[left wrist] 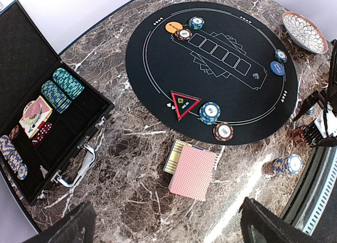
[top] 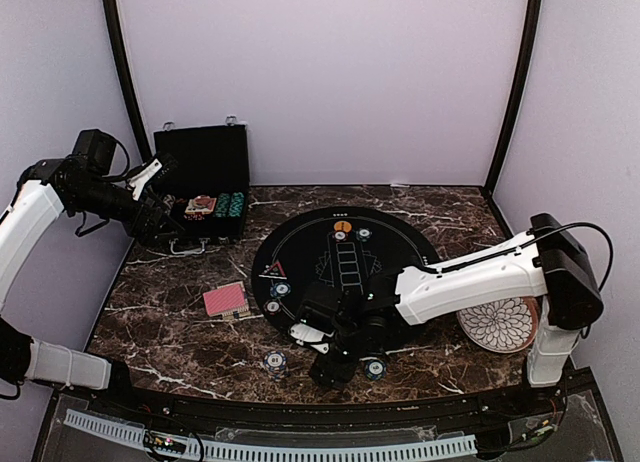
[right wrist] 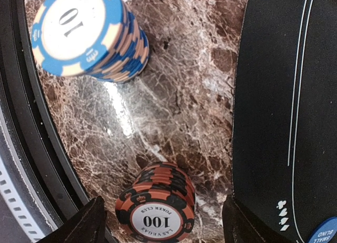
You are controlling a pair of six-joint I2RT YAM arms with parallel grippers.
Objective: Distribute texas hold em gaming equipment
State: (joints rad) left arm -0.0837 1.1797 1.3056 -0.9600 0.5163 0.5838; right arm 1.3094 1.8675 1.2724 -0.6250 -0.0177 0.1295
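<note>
Position of 100 stack (right wrist: 155, 214) relative to right gripper (right wrist: 163, 203) is the thing to watch. Right wrist view: the red-and-black stack stands upright on the marble table (right wrist: 174, 106), centred in the gap between the two fingers (right wrist: 87, 224). One finger is at each side and neither is seen touching it. Jaws are spread wide, nothing gripped. Cannot tell whether the fingertips are down at chip level or above it.

Stack sits at the near edge of the table, just off the near rim of the black mat (right wrist: 284, 95). Blue 10 stack (right wrist: 87, 32) stands apart from it, further left along the same near edge, beyond the fingertips.

Stack is round, axis vertical, with no long side, so approach angle probably matters little. What matters is that the fingers drop straight and close evenly, or the column may shear or topple.

Right arm is plainly the nearer one. Left gripper (left wrist: 164, 219) hangs high at the far left by the open case (left wrist: 31, 64), jaws parted and empty, well apart from both stacks. Card deck (left wrist: 192, 169) lies on the marble below it.

Likely next — right gripper closes on the 100 stack and carries it to a seat on the mat.
</note>
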